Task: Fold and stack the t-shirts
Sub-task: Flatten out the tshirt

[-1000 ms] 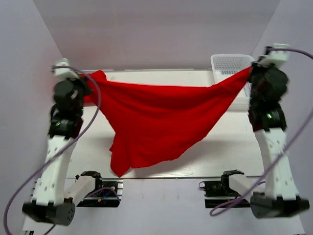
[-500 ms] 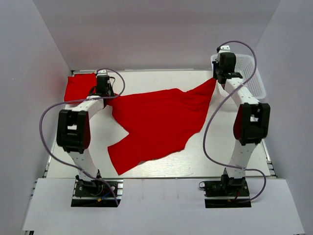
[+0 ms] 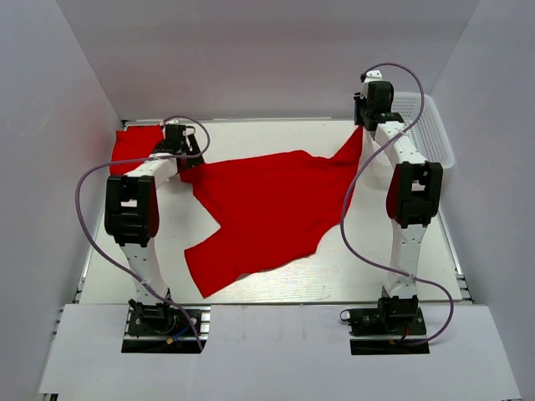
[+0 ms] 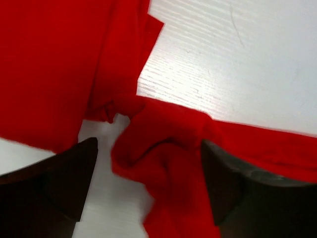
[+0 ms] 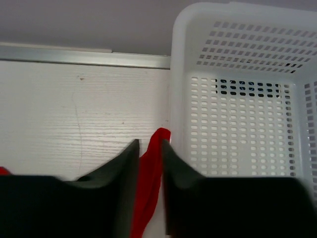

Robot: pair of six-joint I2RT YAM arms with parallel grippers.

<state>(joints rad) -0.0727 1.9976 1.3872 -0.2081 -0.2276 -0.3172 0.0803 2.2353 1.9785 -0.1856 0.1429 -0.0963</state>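
Top external view: the spread shirt (image 3: 267, 209) lies at the centre of the table (image 3: 393, 276). Its long axis runs from 7 o'clock to 1 o'clock. The 7 o'clock end is a broad flap with a pointed corner near the front table edge. The 1 o'clock end narrows to a tip at the right pincer (image 3: 365, 127). The material is plain bright red cloth, soft and unprinted, with shallow creases and a wavy outline.

A second shirt (image 3: 134, 149) lies at 10 o'clock in the far-left table corner, as a flat, roughly rectangular red patch. A white plastic mesh basket (image 3: 430, 125) stands at 1 o'clock in the far-right corner, its walls pierced by rows of small slots.

Left wrist view: the left pincer (image 4: 148, 148) is released, with its dark fingers (image 4: 64, 183) set wide apart. A bunched corner of the spread shirt lies on the table between them. This corner meets the edge of the second shirt at upper left.

Right wrist view: the right pincer is opening around a narrow strip of the spread shirt. The strip's tip shows above the fingertips, just beside the basket wall. The table surface is white with a fine wood grain, and a metal rail runs along its far edge.
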